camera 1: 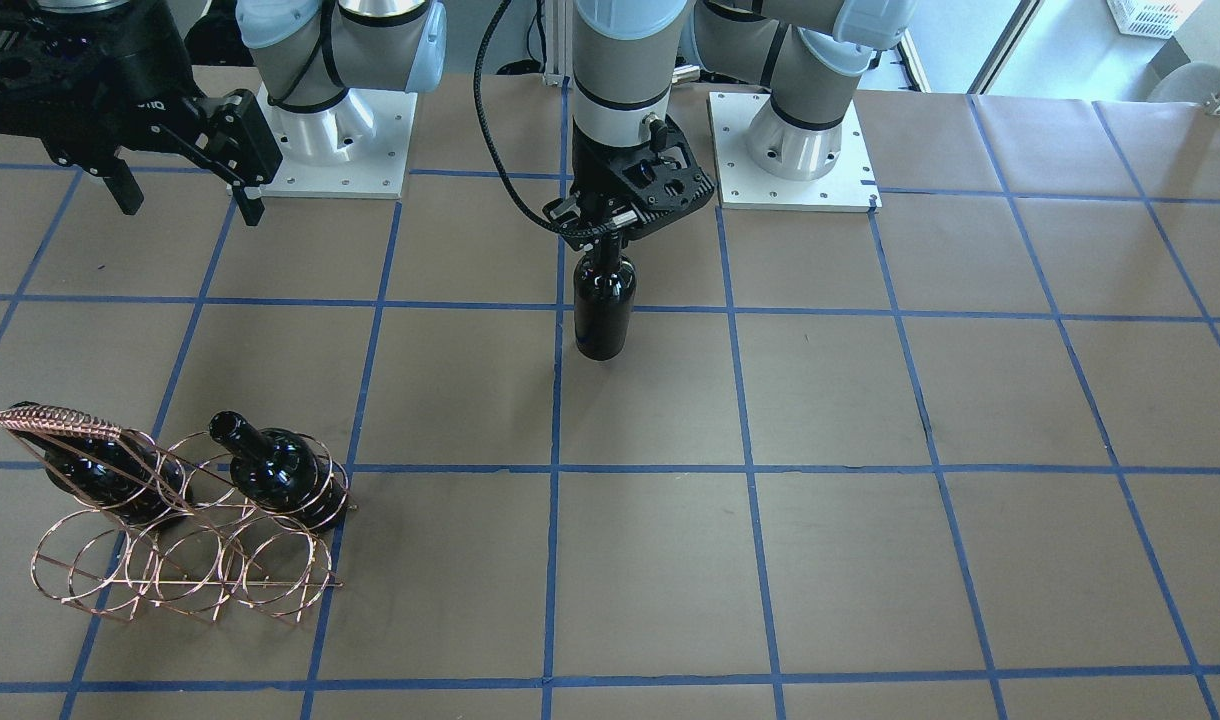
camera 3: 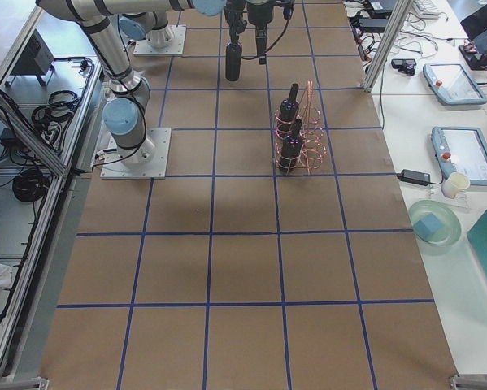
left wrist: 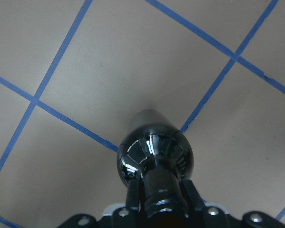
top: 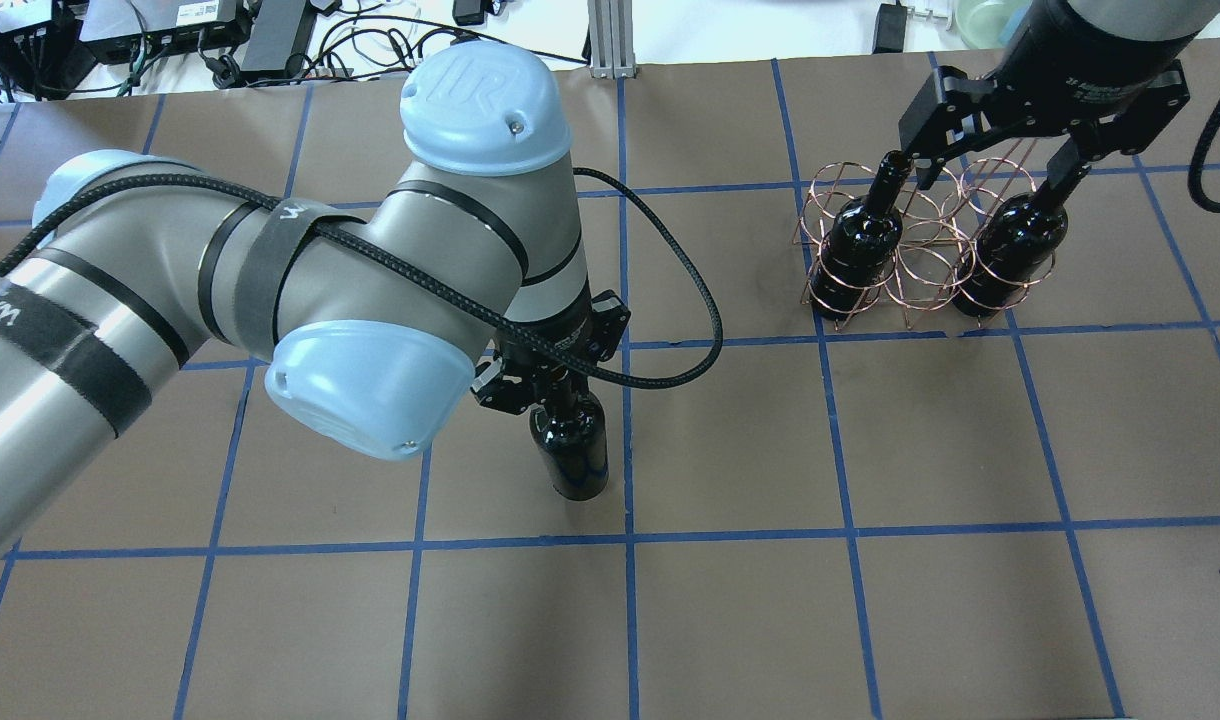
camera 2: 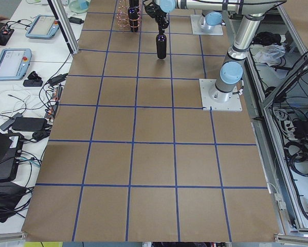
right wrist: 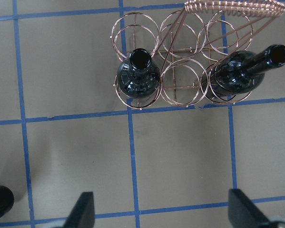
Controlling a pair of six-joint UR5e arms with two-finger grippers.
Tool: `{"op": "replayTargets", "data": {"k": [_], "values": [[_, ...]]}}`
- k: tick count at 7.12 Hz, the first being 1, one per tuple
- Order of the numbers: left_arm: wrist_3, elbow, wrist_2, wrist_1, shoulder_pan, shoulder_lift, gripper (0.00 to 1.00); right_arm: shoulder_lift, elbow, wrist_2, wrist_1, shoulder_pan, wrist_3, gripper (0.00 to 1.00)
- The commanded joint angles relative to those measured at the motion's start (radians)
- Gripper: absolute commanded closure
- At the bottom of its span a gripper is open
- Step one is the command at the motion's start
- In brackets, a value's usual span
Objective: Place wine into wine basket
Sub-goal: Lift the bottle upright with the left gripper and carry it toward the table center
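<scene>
Left tool clenched on the neck of a wine bottle, mid-counter.
The bottle hangs upright from the tool over the brown counter; whether its base touches cannot be told. Well apart to the right, on the far side, stands the copper wine basket, with two more bottles neck-up in the end rings of one row. The right tool hovers above it, fingers spread and grasping nothing.
</scene>
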Motion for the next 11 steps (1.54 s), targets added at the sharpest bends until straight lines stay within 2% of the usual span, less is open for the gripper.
{"op": "replayTargets", "data": {"k": [1, 5, 7, 9, 11], "values": [[-0.009, -0.001, 0.0, 0.005, -0.005, -0.004, 0.89, 0.0, 0.0, 0.0, 0.0, 0.0, -0.002, 0.0], [-0.061, -0.003, 0.01, 0.061, -0.05, -0.036, 0.89, 0.0, -0.002, 0.0, -0.005, 0.0, 0.0, 0.0], [-0.059, -0.007, 0.014, 0.053, -0.058, -0.015, 0.89, 0.005, -0.002, 0.0, -0.002, -0.002, -0.002, 0.0], [-0.059, -0.068, 0.023, 0.058, -0.058, 0.009, 0.89, 0.004, -0.002, 0.0, 0.005, -0.002, -0.002, 0.0], [-0.061, -0.067, 0.025, 0.061, -0.058, 0.009, 0.89, 0.002, -0.002, 0.0, 0.006, 0.0, -0.002, 0.0]]}}
